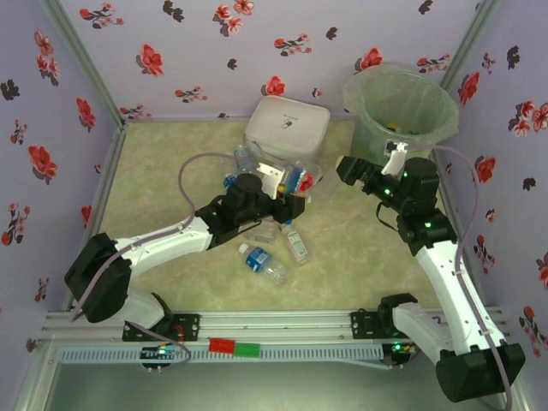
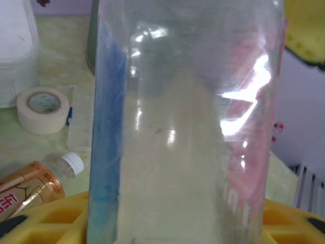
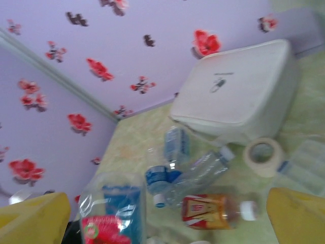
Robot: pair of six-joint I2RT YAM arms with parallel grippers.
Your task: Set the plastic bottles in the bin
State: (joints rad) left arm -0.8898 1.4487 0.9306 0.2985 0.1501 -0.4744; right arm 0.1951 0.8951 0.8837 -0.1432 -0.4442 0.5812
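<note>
A clear plastic bottle (image 2: 172,117) with a blue and red label stands between the yellow pads, and my left gripper (image 2: 170,203) is shut on it. From above, that bottle (image 1: 300,175) and the left gripper (image 1: 295,190) sit mid-table, just in front of the white box. More plastic bottles lie on the table nearby: an amber one (image 3: 218,211), clear ones (image 3: 200,173) (image 3: 177,145), and two (image 1: 263,264) (image 1: 297,246) nearer the front. The bin (image 1: 368,86) stands at the back right with a few bottles inside. My right gripper (image 1: 347,169) hangs open beside its near-left wall, with yellow fingers (image 3: 35,218) spread and nothing between them.
A white rounded box (image 1: 287,124) sits at the back centre. A tape roll (image 2: 43,108) lies by it, next to a flat clear plastic piece (image 3: 307,165). Floral walls close in the left, back and right sides.
</note>
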